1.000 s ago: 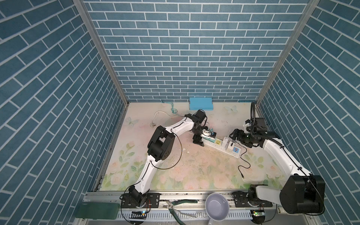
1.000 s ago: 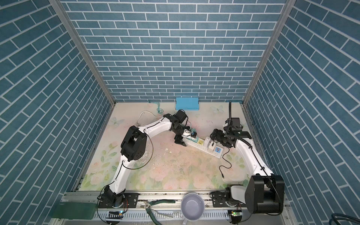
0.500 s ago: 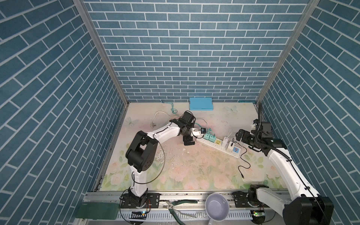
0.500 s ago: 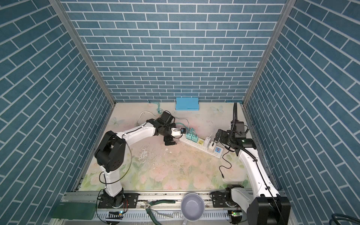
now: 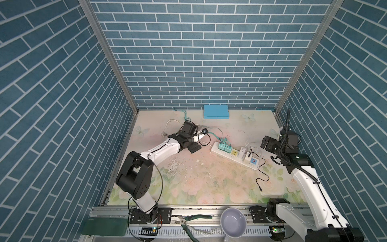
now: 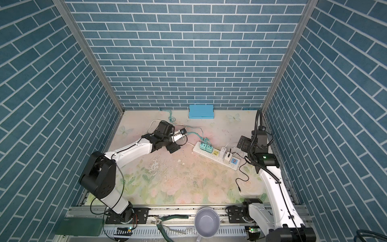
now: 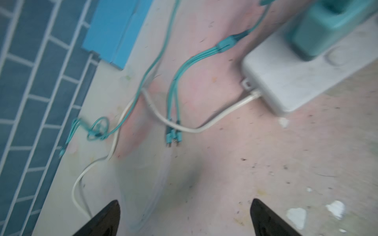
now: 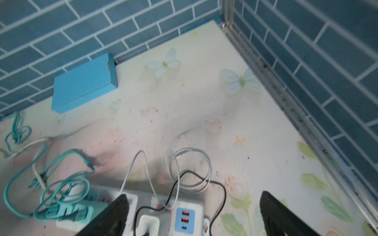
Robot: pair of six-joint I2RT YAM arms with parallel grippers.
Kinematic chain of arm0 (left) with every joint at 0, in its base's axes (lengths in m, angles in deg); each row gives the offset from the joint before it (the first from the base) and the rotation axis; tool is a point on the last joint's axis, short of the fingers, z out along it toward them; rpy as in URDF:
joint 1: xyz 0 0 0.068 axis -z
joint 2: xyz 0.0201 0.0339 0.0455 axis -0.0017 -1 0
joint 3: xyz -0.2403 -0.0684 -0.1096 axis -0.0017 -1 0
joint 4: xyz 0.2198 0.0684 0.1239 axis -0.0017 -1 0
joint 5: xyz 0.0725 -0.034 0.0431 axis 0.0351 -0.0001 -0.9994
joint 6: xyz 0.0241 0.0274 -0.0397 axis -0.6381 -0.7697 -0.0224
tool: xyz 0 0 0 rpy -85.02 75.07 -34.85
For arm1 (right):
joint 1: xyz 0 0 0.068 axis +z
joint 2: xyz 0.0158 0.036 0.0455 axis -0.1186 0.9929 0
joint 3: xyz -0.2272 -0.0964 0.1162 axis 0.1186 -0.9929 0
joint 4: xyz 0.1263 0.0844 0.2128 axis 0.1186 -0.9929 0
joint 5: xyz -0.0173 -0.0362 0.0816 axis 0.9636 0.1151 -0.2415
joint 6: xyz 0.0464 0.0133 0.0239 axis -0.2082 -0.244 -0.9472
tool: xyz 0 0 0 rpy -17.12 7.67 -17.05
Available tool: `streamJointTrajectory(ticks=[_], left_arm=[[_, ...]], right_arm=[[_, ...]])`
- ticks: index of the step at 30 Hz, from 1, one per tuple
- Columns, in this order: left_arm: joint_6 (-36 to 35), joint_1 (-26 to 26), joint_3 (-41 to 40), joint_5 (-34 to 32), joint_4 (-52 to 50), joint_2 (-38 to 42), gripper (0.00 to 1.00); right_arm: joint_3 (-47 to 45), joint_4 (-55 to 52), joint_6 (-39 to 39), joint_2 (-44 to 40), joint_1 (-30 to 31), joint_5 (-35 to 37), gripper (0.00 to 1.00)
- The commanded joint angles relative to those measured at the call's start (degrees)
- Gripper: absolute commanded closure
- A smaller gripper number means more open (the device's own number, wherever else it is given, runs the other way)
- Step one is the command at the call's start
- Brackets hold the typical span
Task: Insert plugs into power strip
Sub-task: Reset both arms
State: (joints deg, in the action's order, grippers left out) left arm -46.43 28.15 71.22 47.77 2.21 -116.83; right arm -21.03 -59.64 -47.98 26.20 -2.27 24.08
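The left claw (image 7: 185, 201) and right claw (image 8: 194, 193) have drawn back from the power strip (image 5: 214, 149), which lies mid-table with two teal plugs (image 5: 222, 146) and two white plugs (image 5: 243, 150) seated; both claws are spread and empty, and snagging the loose cables (image 7: 225, 44) could tug a plug out.

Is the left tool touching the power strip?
Apart. In a top view, bare mat lies between the left tool and the end of the power strip; the left wrist view shows the same gap.
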Motion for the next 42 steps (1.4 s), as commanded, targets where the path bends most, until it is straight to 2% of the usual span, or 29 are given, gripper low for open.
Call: streamJointTrajectory(ticks=[1, 3, 6, 9, 12, 16, 19, 25, 27, 29, 33, 36, 38, 42], left_arm=[[11.1, -4.7, -6.2, -10.9, 13.5, 10.2, 0.00], [15.0, -7.7, -12.6, -15.5, 20.9, 16.4, 0.00], [21.1, -13.2, -17.9, -18.6, 22.1, 22.6, 0.00], [23.0, -15.0, -23.7, -20.1, 24.8, 24.5, 0.00], [24.4, -15.1, -31.1, -20.9, 33.9, 24.4, 0.00], [24.0, -15.1, -40.2, -20.7, 52.6, 20.7, 0.00], [22.0, -15.1, -41.7, -21.6, 57.5, 18.6, 0.00], [22.6, -15.4, -42.5, -20.0, 56.8, 17.2, 0.00], [22.4, -15.5, -46.9, -18.2, 65.7, 14.9, 0.00], [22.3, -15.4, -49.0, -20.4, 71.9, 13.2, 0.00], [21.1, -15.4, -46.3, -18.1, 69.5, 9.7, 0.00], [23.2, -15.9, -45.9, -22.0, 70.8, 8.0, 0.00], [23.4, -16.6, -46.4, -21.7, 72.9, 7.2, 0.00], [26.1, -18.3, -47.1, -20.4, 73.4, 6.9, 0.00]], right_arm=[[-5.6, 7.5, 1.4, -6.4, -0.1, 9.7, 0.01], [-11.1, 15.3, 3.7, -10.7, -0.2, 10.9, 0.01], [-19.1, 26.2, 4.0, -16.1, -0.2, 14.5, 0.01], [-24.9, 34.9, 9.7, -17.6, -0.1, 10.8, 0.01], [-25.0, 34.5, 12.0, -14.6, -0.2, 12.9, 0.01], [-23.2, 32.9, 14.0, -7.5, -0.2, 17.1, 0.01], [-24.0, 37.5, 14.3, -3.0, -0.2, 18.6, 0.01], [-28.9, 55.5, 18.5, 6.6, -0.3, 20.7, 0.01], [-28.8, 57.1, 18.5, 9.5, -0.3, 19.1, 0.01], [-30.8, 64.1, 18.7, 13.7, -0.3, 18.1, 0.01], [-33.4, 79.6, 20.9, 22.9, -0.3, 15.0, 0.01], [-33.2, 86.8, 21.5, 30.1, -0.3, 13.6, 0.01], [-30.9, 80.8, 21.2, 29.6, -0.4, 11.1, 0.01], [-28.3, 79.0, 23.0, 32.2, -0.5, 7.7, 0.01]])
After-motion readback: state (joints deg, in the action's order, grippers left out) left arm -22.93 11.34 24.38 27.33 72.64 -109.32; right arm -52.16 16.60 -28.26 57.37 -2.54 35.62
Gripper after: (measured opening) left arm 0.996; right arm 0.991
